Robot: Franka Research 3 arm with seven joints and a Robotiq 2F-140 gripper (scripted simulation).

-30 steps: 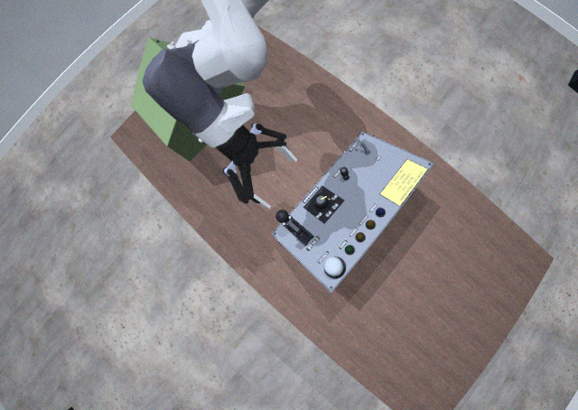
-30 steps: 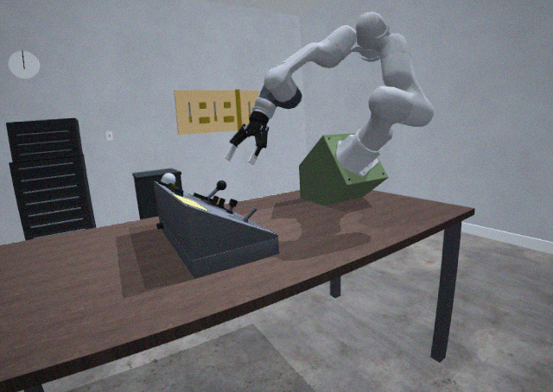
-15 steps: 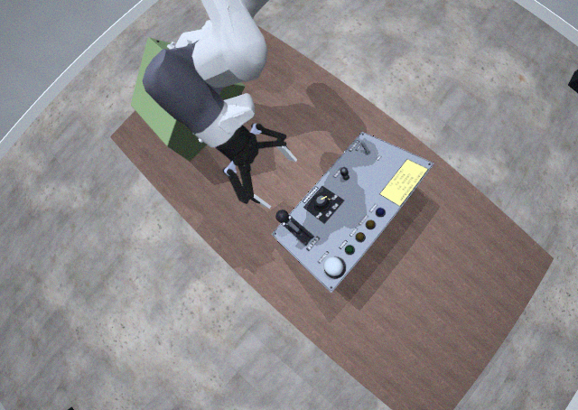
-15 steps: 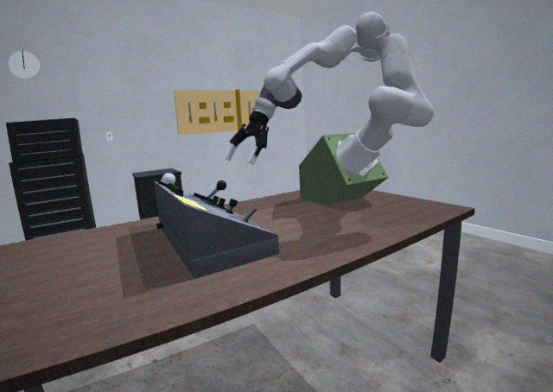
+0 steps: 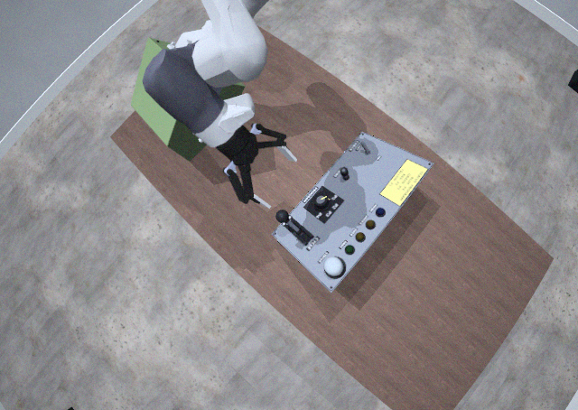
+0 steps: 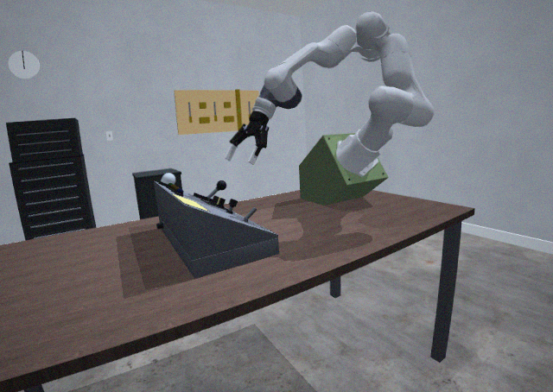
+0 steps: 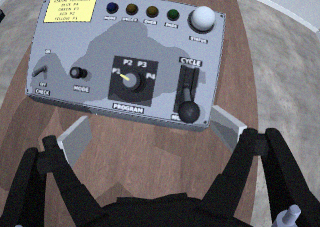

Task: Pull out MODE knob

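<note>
The grey console (image 5: pixel 352 209) stands on the brown table, its sloped panel facing the arm; it also shows in the exterior view (image 6: pixel 209 231) and in the wrist view (image 7: pixel 127 61). The MODE knob (image 7: pixel 79 73) is a small black knob on the panel's left part in the wrist view (image 5: pixel 344 172). My gripper (image 5: pixel 279 181) (image 6: pixel 241 156) is open and empty. It hovers well above the table, in front of the console and apart from it. Its finger pads frame the console's near edge in the wrist view (image 7: pixel 152 133).
Other panel controls: a toggle switch (image 7: pixel 42 71), a rotary selector (image 7: pixel 131 81), a black ball lever (image 7: pixel 188 110), a white domed lamp (image 7: pixel 202 17), a row of coloured buttons (image 7: pixel 142 11), a yellow label (image 7: pixel 70 9). The green arm mount (image 5: pixel 158 102) stands behind the gripper.
</note>
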